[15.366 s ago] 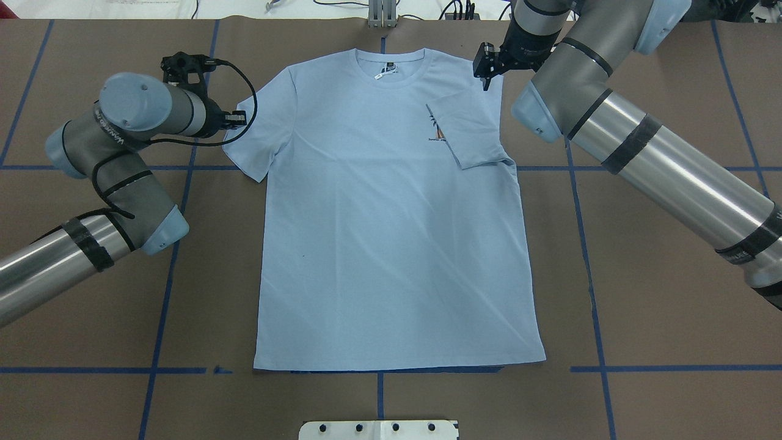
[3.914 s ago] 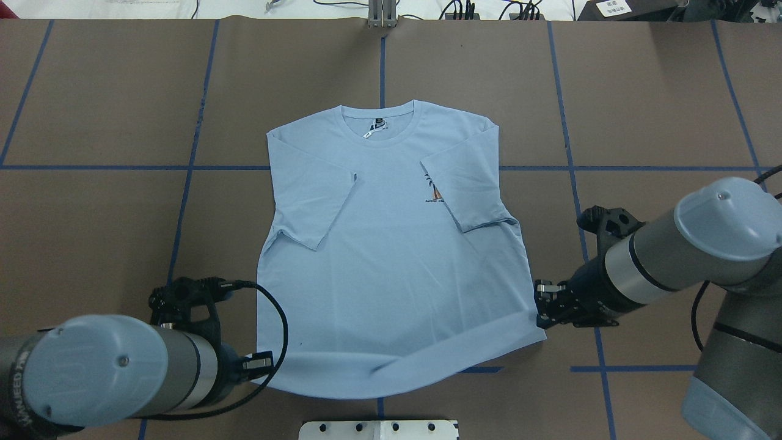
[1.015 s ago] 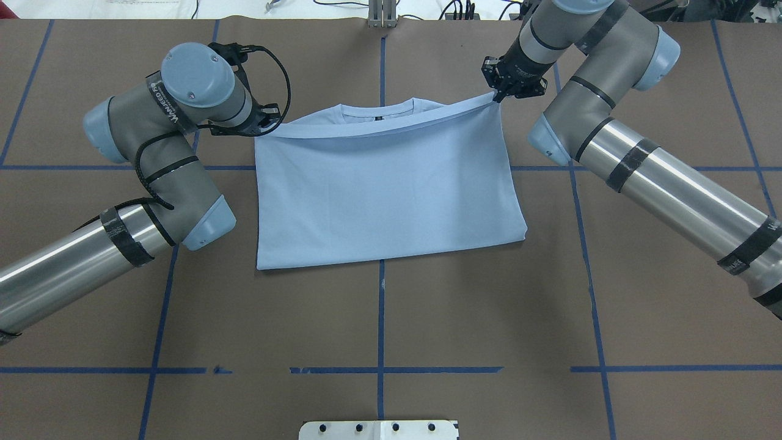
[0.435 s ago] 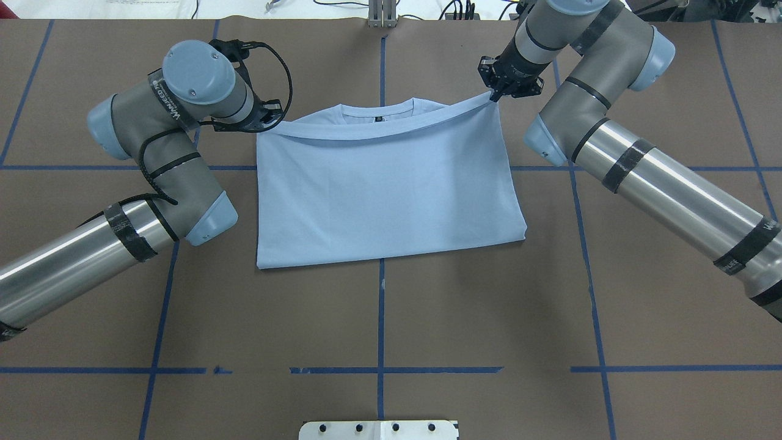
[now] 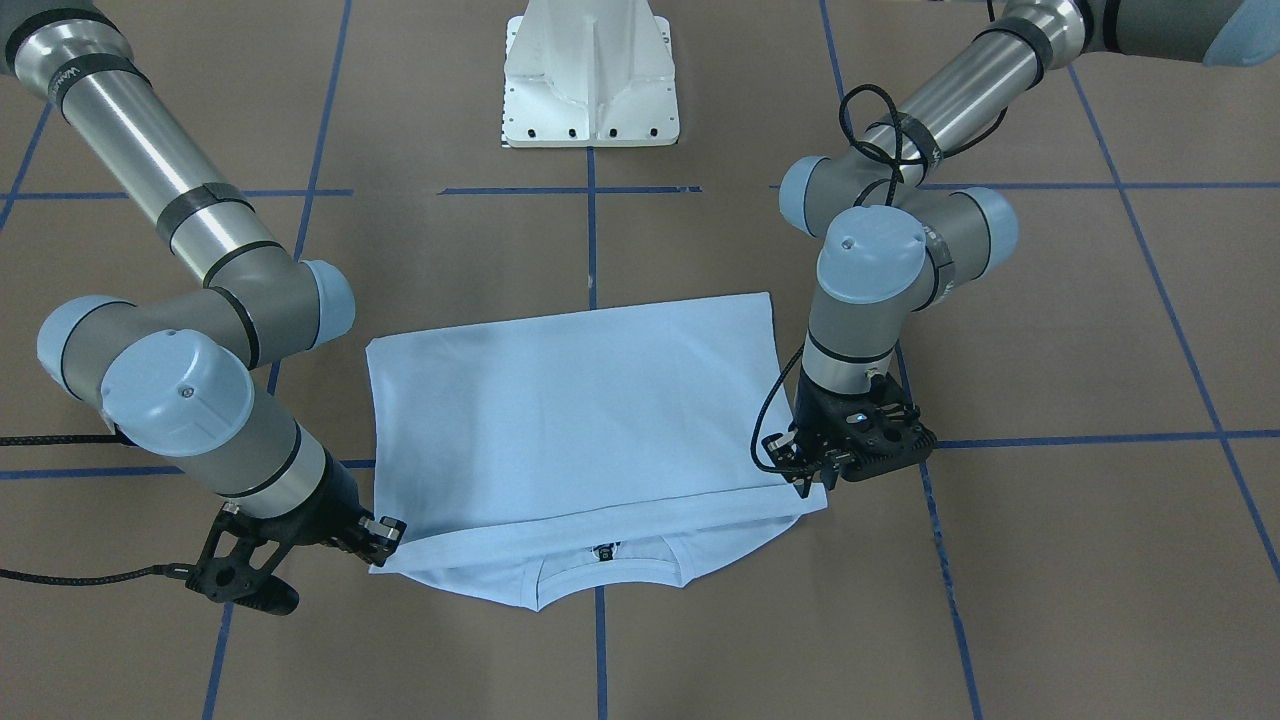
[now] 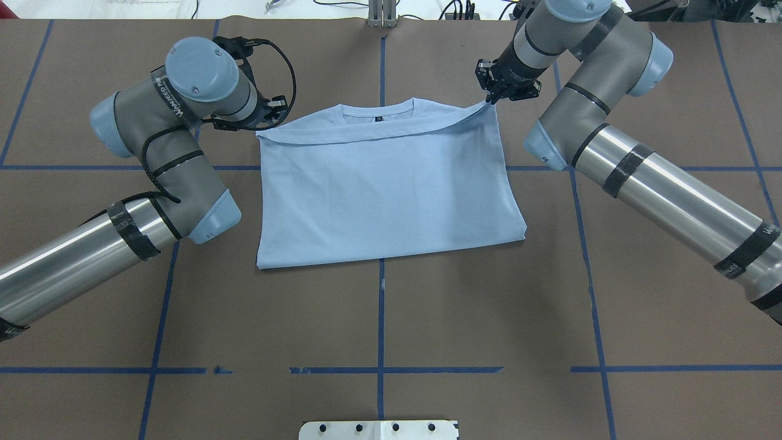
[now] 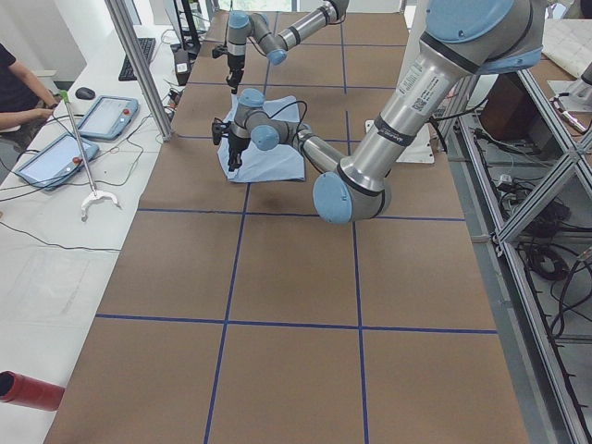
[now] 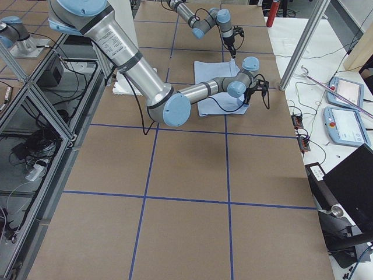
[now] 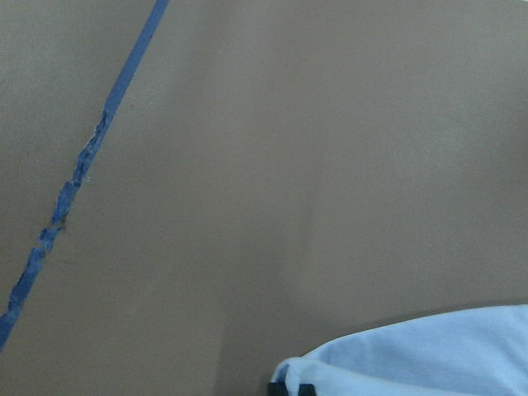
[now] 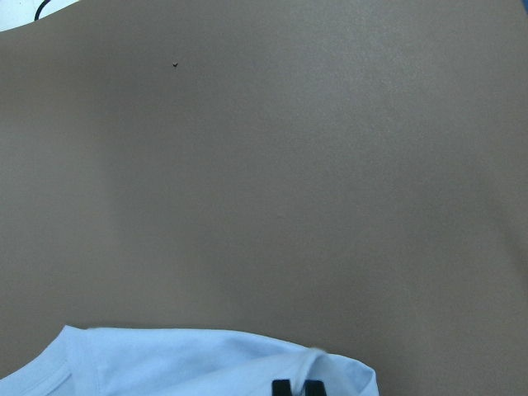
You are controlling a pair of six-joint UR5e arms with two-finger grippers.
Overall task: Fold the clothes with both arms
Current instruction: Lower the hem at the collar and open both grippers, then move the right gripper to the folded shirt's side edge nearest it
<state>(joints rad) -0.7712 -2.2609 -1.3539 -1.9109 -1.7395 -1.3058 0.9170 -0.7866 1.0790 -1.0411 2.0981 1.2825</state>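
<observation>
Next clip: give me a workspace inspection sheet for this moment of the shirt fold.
surface: brown table cover with blue tape grid.
job's things: light blue T-shirt folded in half, hem just short of the collar.
clutter: nothing seen.
grippers: left pincer and right pincer each just opening at a hem corner.
cables: black cable looped at left wrist.
surroundings: white pedestal base; person at side bench with tablets.

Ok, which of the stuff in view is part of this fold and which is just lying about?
Job: T-shirt, folded in half; left gripper and right gripper, each letting go of a top-layer corner.
Lying about: white base plate; blue tape lines; tablets and a red cylinder on the side bench.
</observation>
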